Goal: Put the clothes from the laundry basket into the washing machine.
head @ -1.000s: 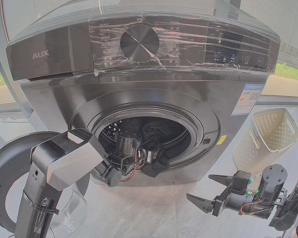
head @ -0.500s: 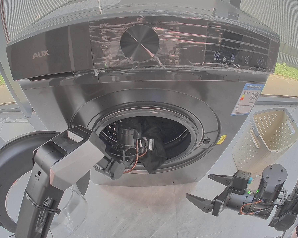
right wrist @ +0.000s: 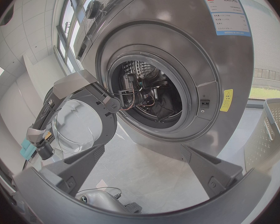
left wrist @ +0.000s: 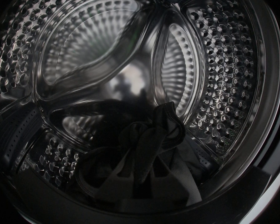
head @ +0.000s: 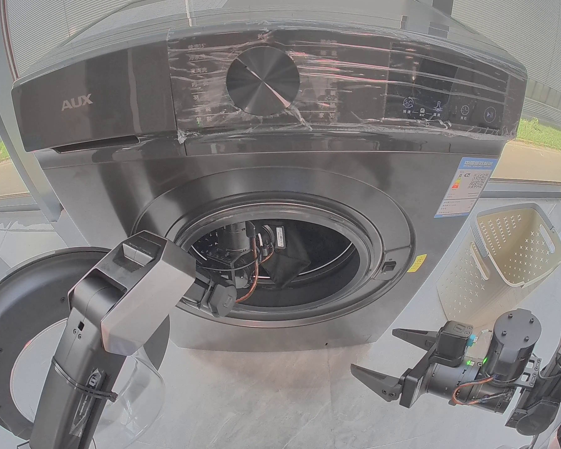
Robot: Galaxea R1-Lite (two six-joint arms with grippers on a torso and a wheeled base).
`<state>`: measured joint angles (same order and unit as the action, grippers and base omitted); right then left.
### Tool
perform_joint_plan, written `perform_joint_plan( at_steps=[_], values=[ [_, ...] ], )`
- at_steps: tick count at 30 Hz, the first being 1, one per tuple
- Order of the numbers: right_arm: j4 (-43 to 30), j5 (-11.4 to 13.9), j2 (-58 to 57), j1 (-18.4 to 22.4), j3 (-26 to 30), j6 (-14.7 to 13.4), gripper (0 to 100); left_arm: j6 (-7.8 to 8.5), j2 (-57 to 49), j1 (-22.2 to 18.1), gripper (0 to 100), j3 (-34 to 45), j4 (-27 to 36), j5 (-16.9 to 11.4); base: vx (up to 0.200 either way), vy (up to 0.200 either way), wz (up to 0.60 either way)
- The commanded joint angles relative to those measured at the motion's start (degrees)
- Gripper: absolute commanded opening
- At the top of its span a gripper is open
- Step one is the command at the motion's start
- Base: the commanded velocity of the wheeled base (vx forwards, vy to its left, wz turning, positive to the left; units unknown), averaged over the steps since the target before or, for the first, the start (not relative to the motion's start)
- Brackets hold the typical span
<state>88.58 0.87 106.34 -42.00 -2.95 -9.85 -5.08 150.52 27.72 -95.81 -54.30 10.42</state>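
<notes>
The grey washing machine stands with its round opening uncovered. My left gripper is inside the drum mouth, shut on a black garment that hangs from it above the door rim. In the left wrist view the dark cloth drapes between the fingers in front of the shiny perforated drum. My right gripper hangs open and holds nothing, low at the right above the floor, short of the machine. The cream laundry basket stands upright by the machine's right side.
The machine's round glass door is swung wide open at the left, beside my left arm. Pale floor lies between the machine and my right gripper. Windows run behind the machine.
My left gripper has risen and gone deeper into the drum, lifting the black garment off the door rim where it hung. The right arm has kept still.
</notes>
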Motion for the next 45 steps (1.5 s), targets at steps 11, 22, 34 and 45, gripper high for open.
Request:
perform_joint_plan(
  at_steps=[11, 22, 34, 45],
  values=[
    [0.0, 0.0, 0.1, 0.0, 0.0, 0.0, 100, -0.98, -0.4, 0.8, 100, 3.8, 0.4, -0.5, 0.0, 0.0, 0.0],
    [0.0, 0.0, -0.1, 0.0, 0.0, 0.0, 100, 0.69, 0.5, 1.5, 100, 7.9, 5.1, -2.4, 0.0, 0.0, 0.0],
    [0.0, 0.0, 0.0, -0.1, 0.0, 0.1, 100, 1.92, 3.4, 0.8, 0, 4.9, 5.5, -2.3, 0.0, 0.0, 0.0],
    [0.0, 0.0, 0.0, -0.1, 0.0, 0.1, 100, 1.13, 8.3, -1.2, 0, -11.9, 5.4, 1.3, 0.0, 0.0, 0.0]
  ],
)
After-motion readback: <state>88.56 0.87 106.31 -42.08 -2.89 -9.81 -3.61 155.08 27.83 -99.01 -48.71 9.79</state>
